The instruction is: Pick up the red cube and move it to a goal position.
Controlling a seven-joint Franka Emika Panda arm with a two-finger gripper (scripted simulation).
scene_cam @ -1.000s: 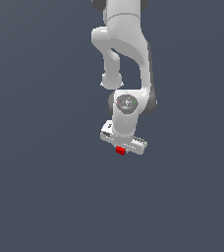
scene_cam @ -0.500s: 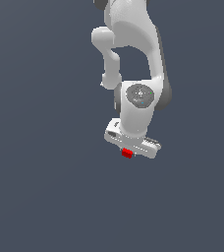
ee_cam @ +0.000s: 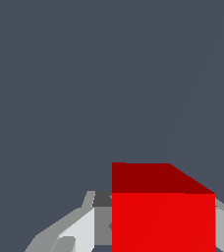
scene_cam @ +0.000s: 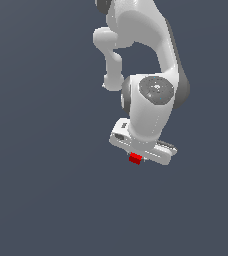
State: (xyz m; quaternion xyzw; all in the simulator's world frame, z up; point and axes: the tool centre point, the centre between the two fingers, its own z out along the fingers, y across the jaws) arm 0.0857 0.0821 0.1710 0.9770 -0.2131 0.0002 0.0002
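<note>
The red cube (scene_cam: 135, 158) is small and bright red. It sits just under the white gripper (scene_cam: 136, 161) body in the exterior view, held between the fingers, which the hand mostly hides. In the wrist view the red cube (ee_cam: 163, 211) fills the space between the grey-white fingers (ee_cam: 77, 231), pressed on both sides. The gripper is shut on the cube and holds it up over the dark grey surface (scene_cam: 46, 190), as far as the views show. The white arm (scene_cam: 153, 95) bends down from the top of the exterior view.
Plain dark grey surface (ee_cam: 84, 88) all around, with no other objects, markers or edges in view.
The arm has carried the cube toward the exterior view's right and slightly lower in the picture. The gripper stays shut on the cube.
</note>
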